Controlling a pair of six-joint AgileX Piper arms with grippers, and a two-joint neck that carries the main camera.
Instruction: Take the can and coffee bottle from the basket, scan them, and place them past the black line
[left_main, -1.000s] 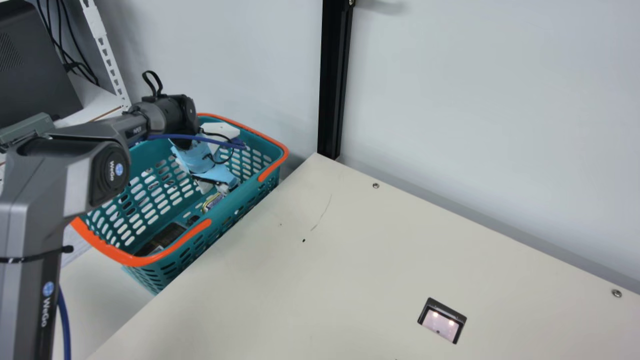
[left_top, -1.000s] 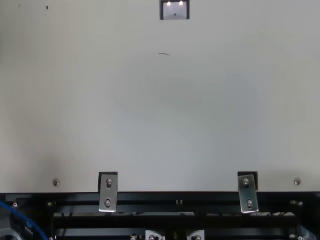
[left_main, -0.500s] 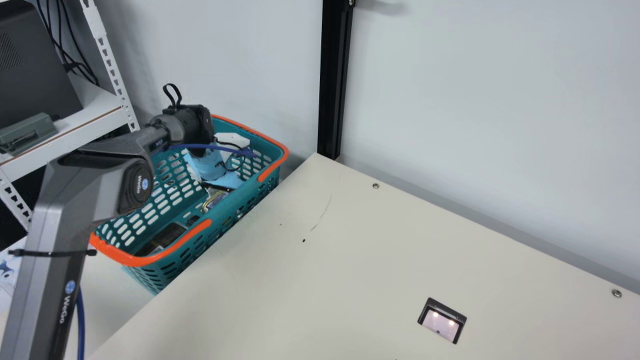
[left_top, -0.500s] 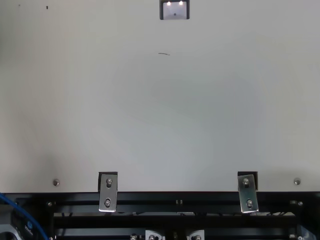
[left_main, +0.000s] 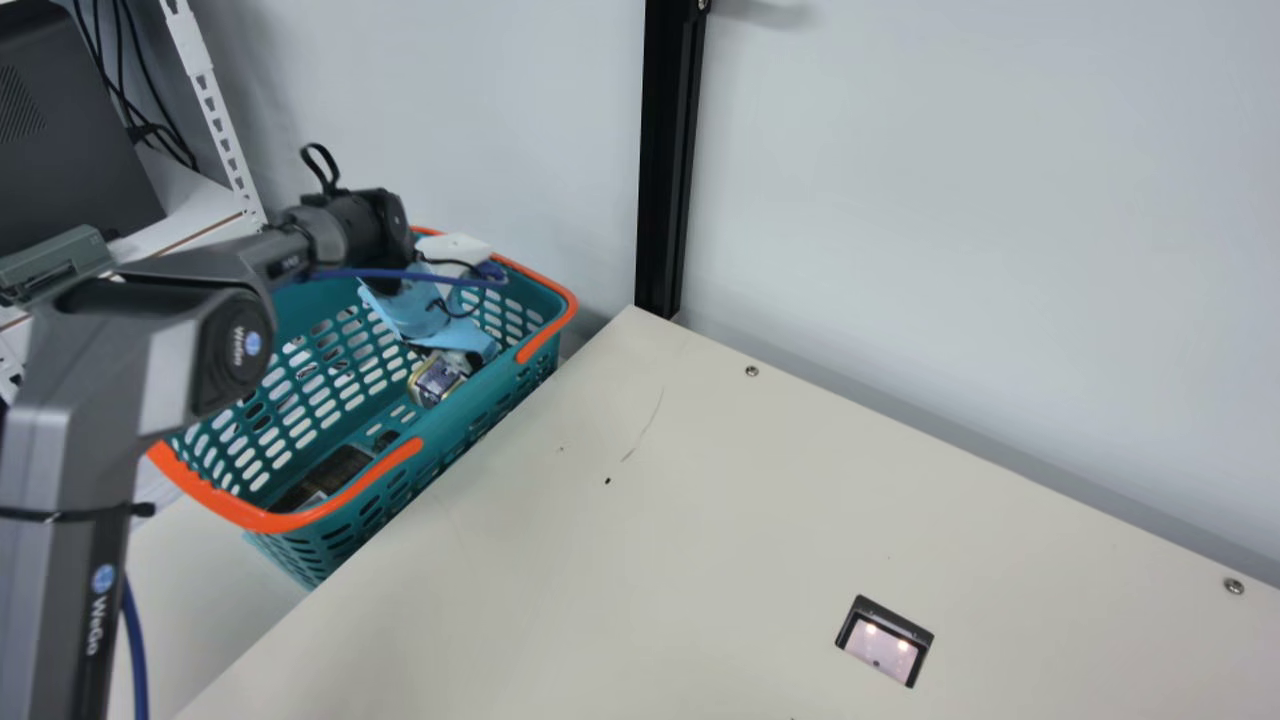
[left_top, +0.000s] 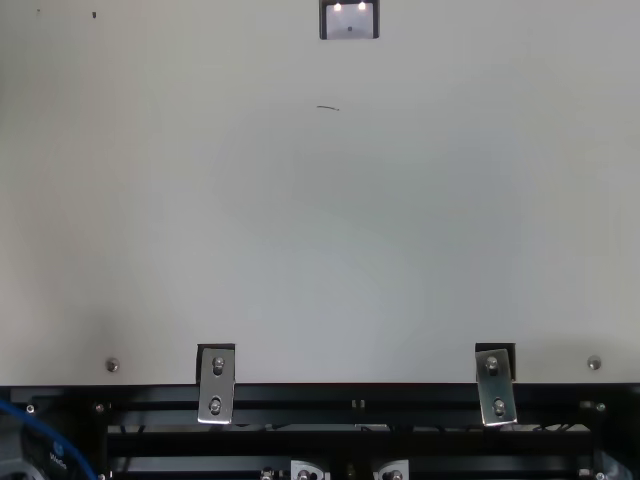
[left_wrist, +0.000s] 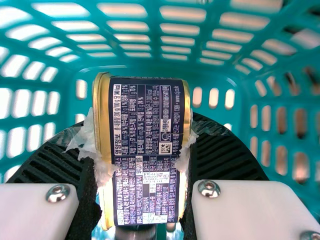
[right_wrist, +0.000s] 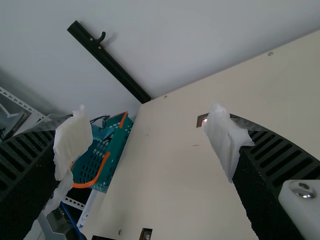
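Left hand (left_wrist: 142, 145): can (left_wrist: 145, 120) gripped by its ends
Right hand (right_wrist: 150, 137): spread open
Basket (left_main: 549, 334): should be cleared straight up, nice n easy

Soft, fairly even light covers the counter (left_main: 700, 520) in the main view, with a faint shadow on the wall (left_main: 950, 200) beside the top of the black post (left_main: 668, 160). The wall darkens at the far left, and the low parts of the basket (left_main: 500, 395) lie dim. Two warm glints shine on the scanner (left_main: 880, 648). The left arm (left_main: 190, 330) is slightly blurred. From above, the brackets (left_top: 216, 385) gleam. In the left wrist view, holes in the basket burn white and the can's (left_wrist: 145, 150) gold rims catch highlights. The right wrist view looks duller and greyer.
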